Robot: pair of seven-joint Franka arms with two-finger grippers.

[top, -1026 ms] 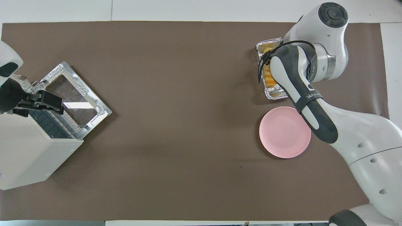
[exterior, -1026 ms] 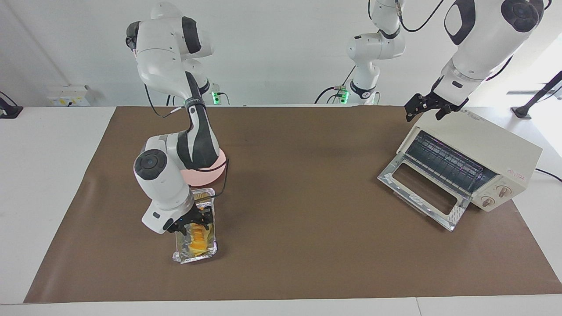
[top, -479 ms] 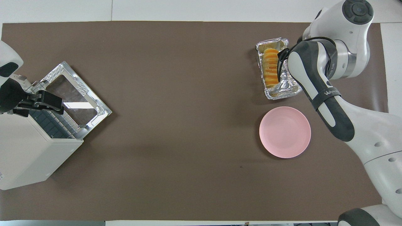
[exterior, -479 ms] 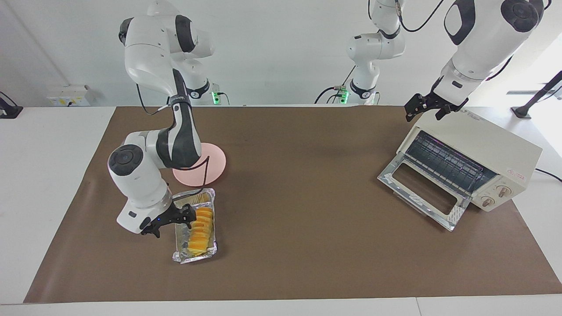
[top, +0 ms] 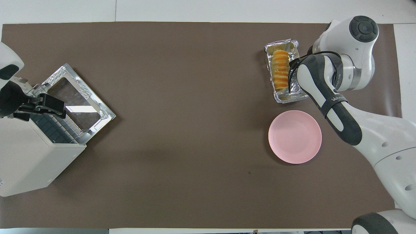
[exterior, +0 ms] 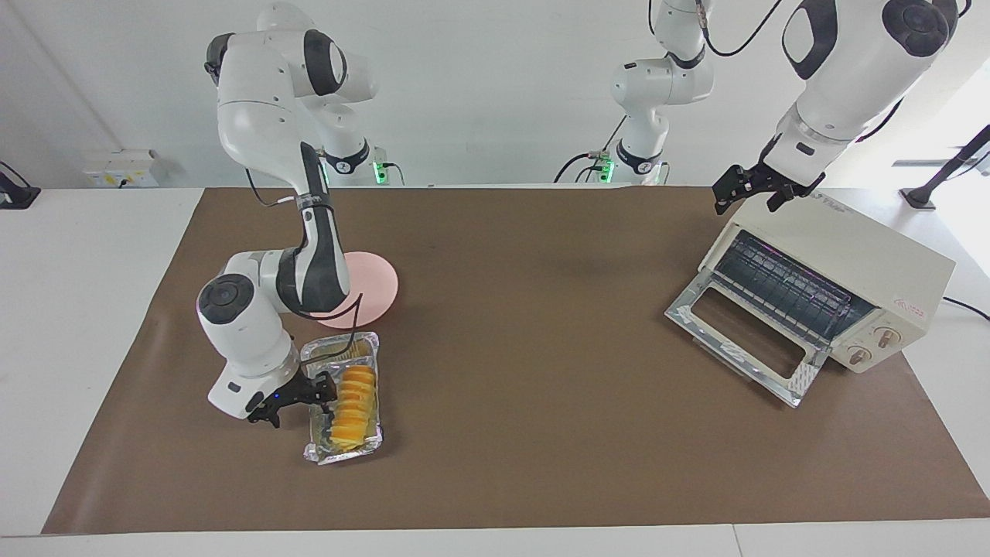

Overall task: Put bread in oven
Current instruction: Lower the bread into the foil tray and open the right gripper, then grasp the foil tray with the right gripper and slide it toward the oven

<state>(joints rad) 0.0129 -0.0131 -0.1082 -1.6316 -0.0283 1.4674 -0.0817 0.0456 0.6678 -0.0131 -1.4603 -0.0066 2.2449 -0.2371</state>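
Observation:
The bread (exterior: 352, 402) (top: 280, 70), a yellow-orange row of slices, lies in a crinkled foil tray (exterior: 340, 452) (top: 292, 97) toward the right arm's end of the table. My right gripper (exterior: 302, 402) is low at the tray's outer long side, open, with one finger by the bread and the other outside the tray wall. It holds nothing. The cream oven (exterior: 851, 255) (top: 29, 162) stands at the left arm's end with its glass door (exterior: 742, 340) dropped open and its rack showing. My left gripper (exterior: 746, 193) (top: 53, 105) waits open over the oven's top front corner.
A round pink plate (exterior: 375, 290) (top: 294, 136) lies beside the foil tray, nearer to the robots. A brown mat (exterior: 526, 387) covers the table between tray and oven. The right arm's forearm runs just beside the plate's edge.
The right gripper has come off the bread, swung to the tray's outer side and dropped lower, so the bread now shows in the tray. The left arm has not moved.

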